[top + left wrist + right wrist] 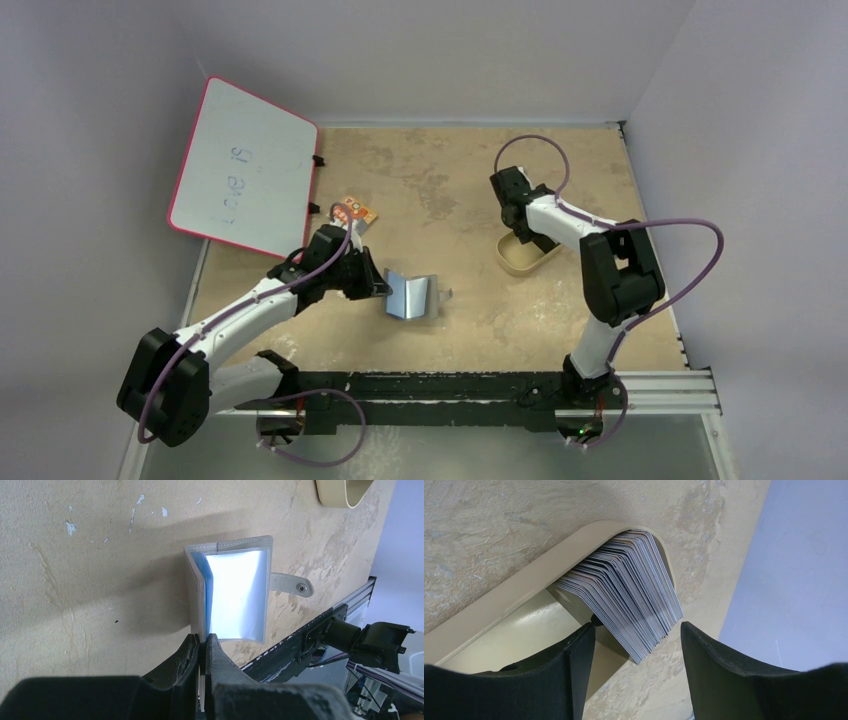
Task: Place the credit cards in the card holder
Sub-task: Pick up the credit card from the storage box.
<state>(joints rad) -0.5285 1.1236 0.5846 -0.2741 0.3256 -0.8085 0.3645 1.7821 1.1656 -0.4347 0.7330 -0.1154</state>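
Observation:
The card holder point(411, 295) lies open on the table, grey outside and light blue inside. In the left wrist view, one flap of the card holder point(235, 595) lies flat with its snap strap point(292, 584) out to the side, and the other flap stands up. My left gripper point(204, 641) is shut on the edge of that raised flap; it also shows in the top view point(379, 284). The credit cards point(629, 590) stand as a fanned stack leaning against the end of the tan tray point(519, 587). My right gripper point(638, 640) is open, with one finger on each side of the stack's near corner, and sits over the tray in the top view point(520, 236).
The tan oblong tray point(527, 261) sits right of centre. A pink-edged whiteboard point(245, 168) leans at the back left. A small orange packet point(355, 211) lies beside the left arm. A black rail point(500, 385) runs along the near edge.

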